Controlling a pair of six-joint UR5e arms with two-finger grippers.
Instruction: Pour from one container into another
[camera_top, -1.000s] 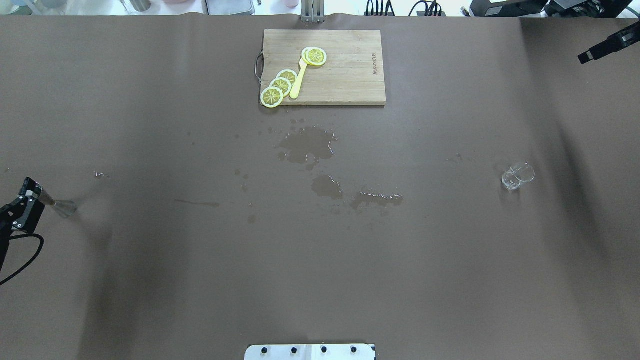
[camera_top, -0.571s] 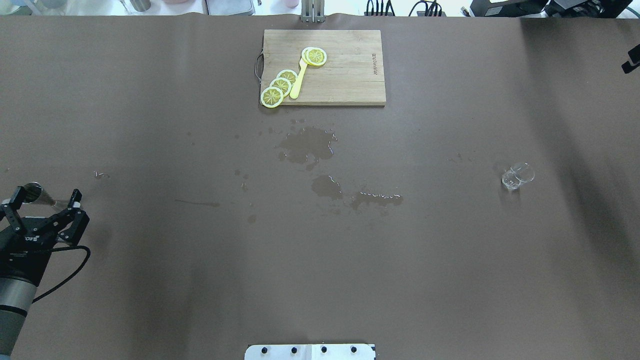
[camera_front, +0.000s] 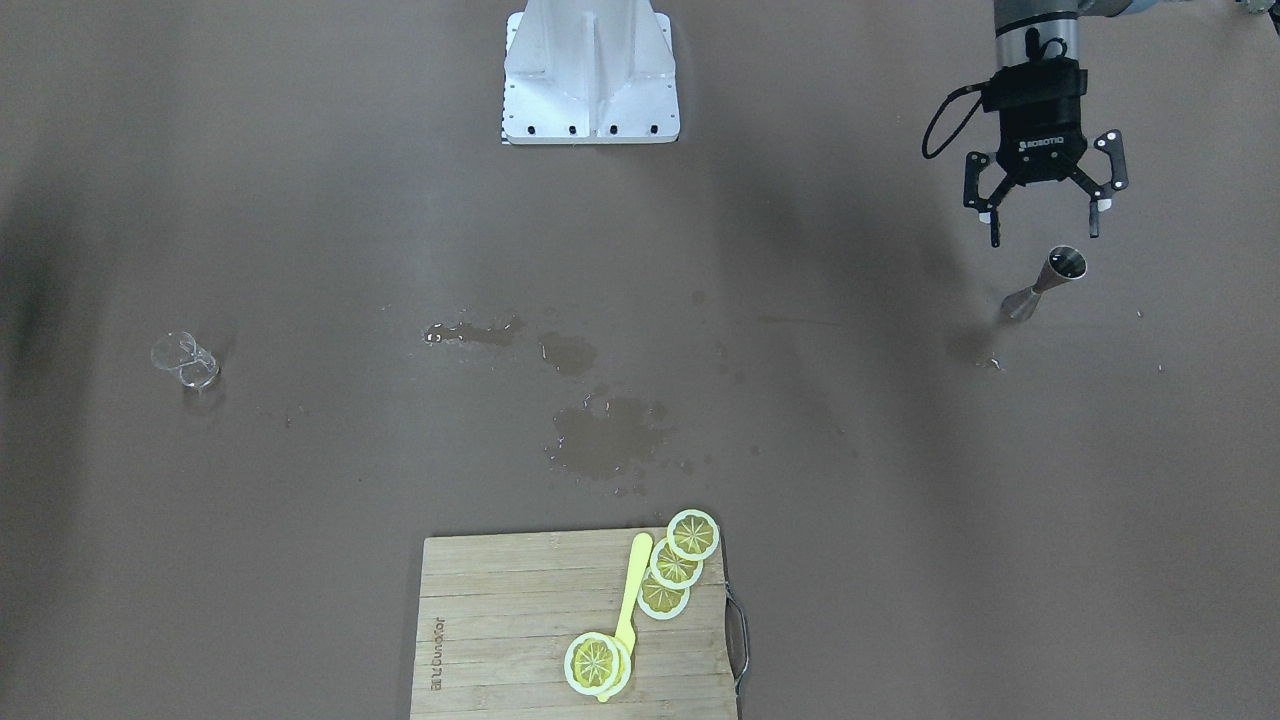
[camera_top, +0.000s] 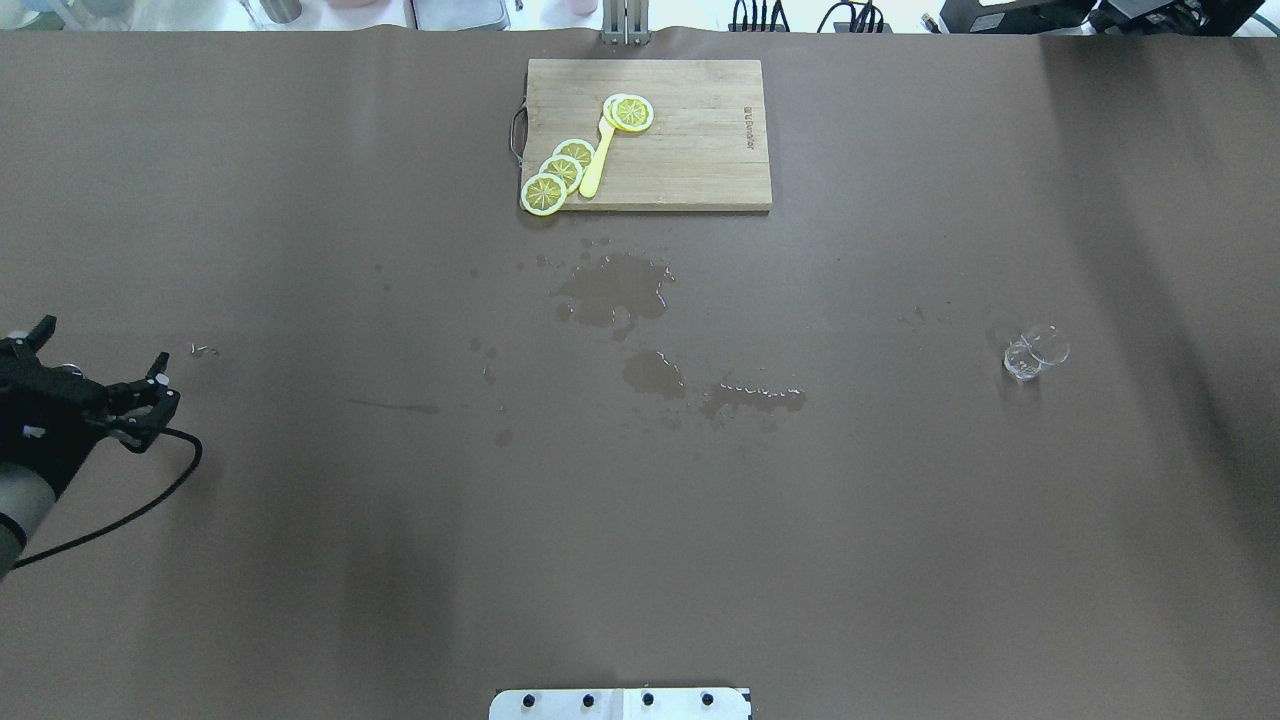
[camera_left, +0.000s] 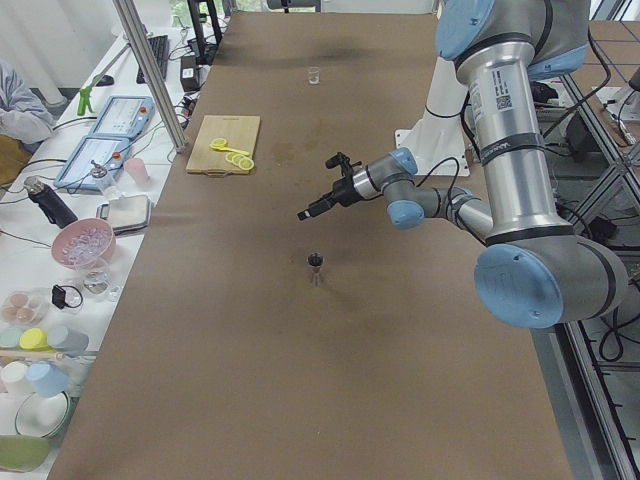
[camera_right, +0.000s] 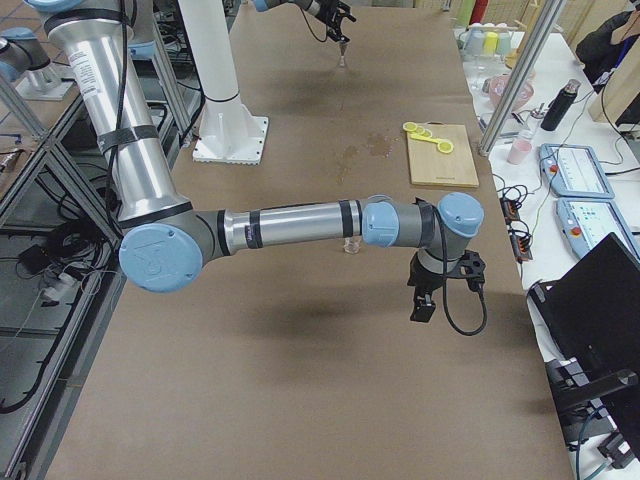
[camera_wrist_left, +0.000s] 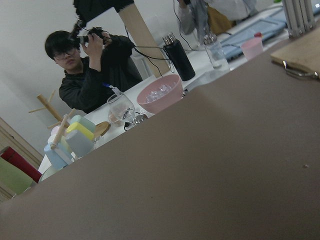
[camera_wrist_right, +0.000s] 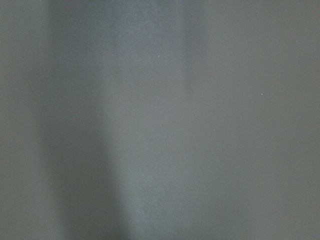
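Nearest the robot, a white mounting plate (camera_top: 620, 703) is seen at the edge of the brown surface (camera_top: 400, 560). On the robot's left side, the left tool (camera_front: 1045, 235) is held above the surface with its fingers spread wide and nothing between them. Just beyond its fingertips the steel jigger (camera_front: 1045, 283) is stood upright on the surface, apart from the tool. On the robot's right side the clear tumbler (camera_top: 1035, 352) is set on the surface, well apart from the jigger and touched by neither tool. The right tool (camera_right: 422, 308) is shown only in the right-side view, hung above the surface; its fingers are spread wide. Wet patches (camera_top: 615, 295) are spread across the middle. Farthest off, a wooden cutting board (camera_top: 690, 150) is laid, with lemon slices (camera_top: 560, 172) and a yellow utensil (camera_top: 597, 160) on it.
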